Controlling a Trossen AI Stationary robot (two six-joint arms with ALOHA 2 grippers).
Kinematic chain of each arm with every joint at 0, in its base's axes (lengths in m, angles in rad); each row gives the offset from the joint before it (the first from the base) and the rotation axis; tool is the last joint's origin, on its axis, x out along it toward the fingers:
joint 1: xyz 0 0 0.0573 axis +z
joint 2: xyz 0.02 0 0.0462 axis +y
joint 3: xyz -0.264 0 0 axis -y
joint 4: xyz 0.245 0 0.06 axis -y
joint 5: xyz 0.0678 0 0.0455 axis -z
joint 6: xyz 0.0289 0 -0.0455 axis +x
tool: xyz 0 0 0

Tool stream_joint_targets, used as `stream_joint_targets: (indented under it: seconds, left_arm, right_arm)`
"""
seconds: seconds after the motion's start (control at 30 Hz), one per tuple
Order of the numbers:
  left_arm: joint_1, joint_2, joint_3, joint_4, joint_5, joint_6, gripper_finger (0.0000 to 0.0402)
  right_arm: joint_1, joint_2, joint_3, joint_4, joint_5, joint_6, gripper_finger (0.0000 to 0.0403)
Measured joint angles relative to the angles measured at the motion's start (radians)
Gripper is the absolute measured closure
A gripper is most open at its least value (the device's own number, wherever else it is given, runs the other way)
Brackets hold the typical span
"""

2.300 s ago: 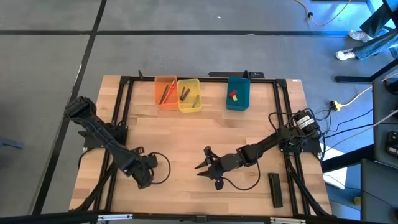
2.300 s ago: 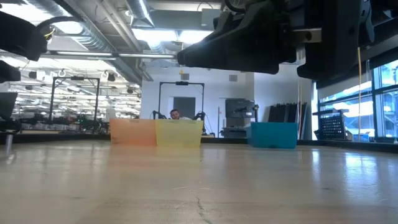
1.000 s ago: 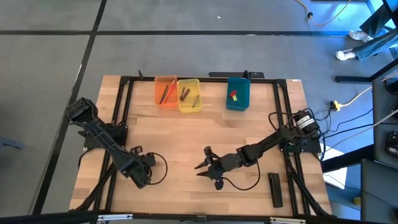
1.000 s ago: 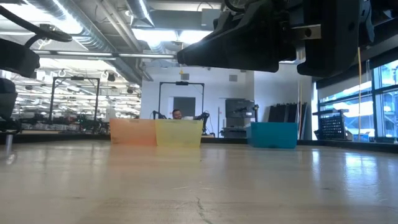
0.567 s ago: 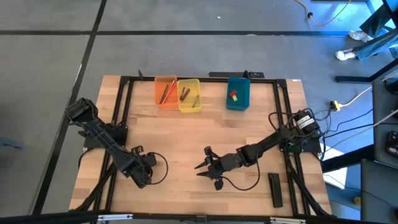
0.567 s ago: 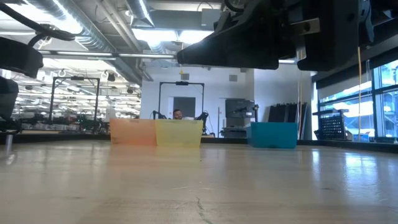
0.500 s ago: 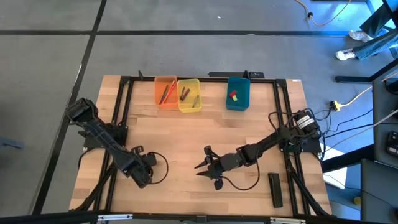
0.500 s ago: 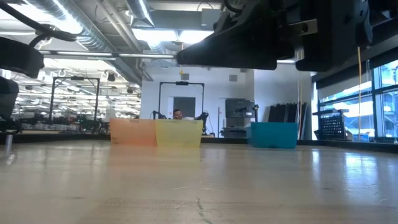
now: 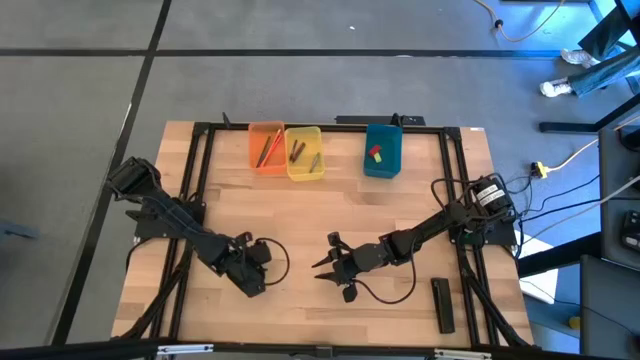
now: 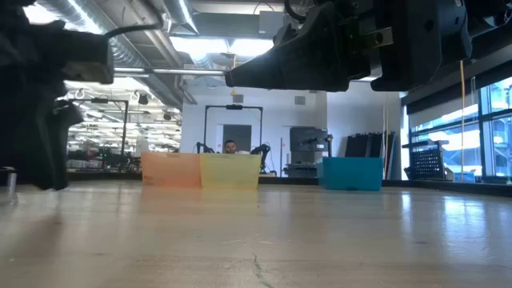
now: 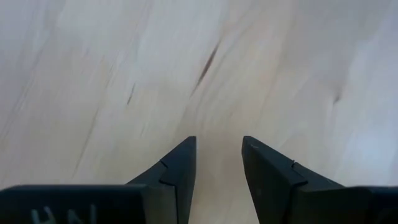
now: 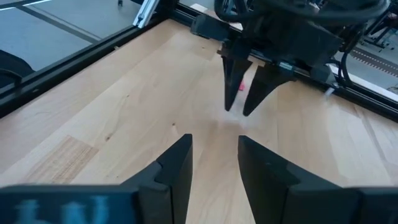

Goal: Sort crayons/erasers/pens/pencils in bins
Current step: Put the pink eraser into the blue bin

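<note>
Your wood table carries three bins at its far edge; a lab room lies behind. Left gripper and right gripper face each other low over bare wood; both stand parted, holding nothing.

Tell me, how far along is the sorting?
Done: the orange bin, yellow bin and teal bin hold items. In hand: nothing; the left pincer and right pincer are open and empty. To do: perhaps one small pink bit beside the left pincer.
</note>
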Motion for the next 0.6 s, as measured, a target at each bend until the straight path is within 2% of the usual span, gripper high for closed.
stream_joint_targets:
  seconds: [0.17, 0.23, 0.37, 0.6]
  left_arm:
    - [0.059, -0.001, 0.001, 0.149, -0.085, 0.121, 0.0277]
    - [0.082, -0.003, 0.001, 0.223, -0.088, 0.187, 0.0277]
    - [0.116, -0.027, 0.006, 0.247, -0.001, 0.221, 0.0277]
    - [0.133, -0.061, 0.006, 0.140, 0.090, 0.155, 0.0277]
  right_arm:
    - [0.000, 0.000, 0.000, 0.000, 0.000, -0.002, 0.0272]
    - [0.000, 0.000, 0.000, 0.000, 0.000, 0.001, 0.0272]
    - [0.001, 0.000, 0.000, -0.001, 0.000, 0.027, 0.0272]
    - [0.001, 0.000, 0.000, -0.001, 0.000, 0.025, 0.0272]
